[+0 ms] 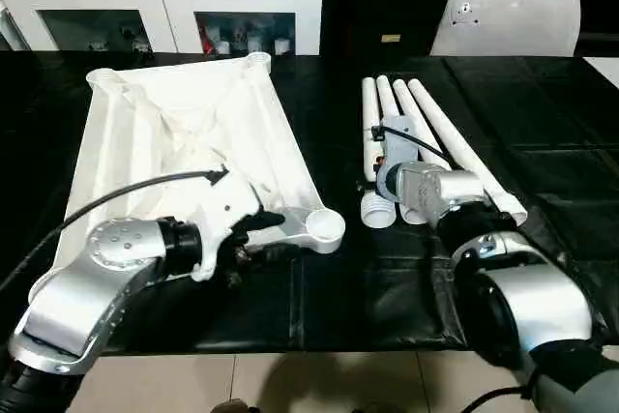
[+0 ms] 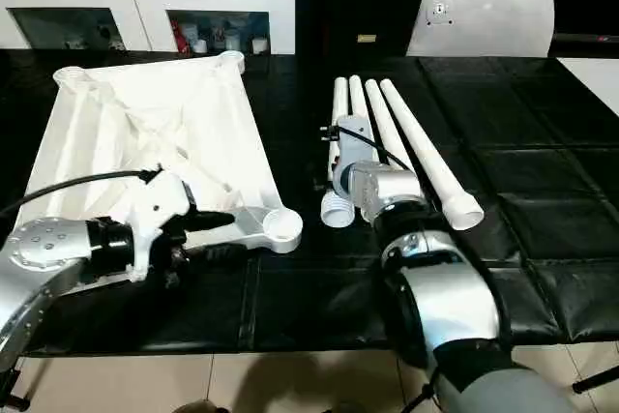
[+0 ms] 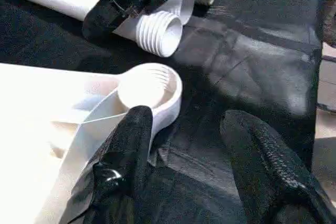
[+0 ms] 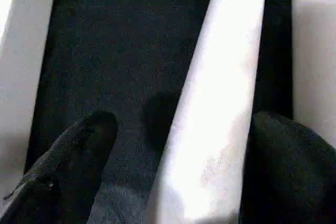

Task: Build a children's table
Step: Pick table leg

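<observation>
Now, starting on the left half of the black work surface [image 1: 319, 307], the white tabletop [image 1: 184, 132] lies upside down, ribs up, its far end near the back edge and its near right corner socket [image 1: 324, 227] towards the front. The left gripper [image 3: 194, 150] sits at that near corner: one black finger rests against the tabletop's rim just beside the socket, the other hangs apart over the black cover, so the jaws are half spread and pinch nothing. Further right, the four white legs [image 1: 426, 132] lie side by side, running from back to front, threaded ends [image 3: 160, 32] facing the front edge. The right gripper [image 4: 178, 161] hovers low over them, fingers spread wide on either side of one leg, not closed.

My reading is that the step in hand is picking up the first leg while the left arm steadies the tabletop. Next, the right fingers would need to close on that leg, lift it, and bring its threaded end to the socket.
</observation>
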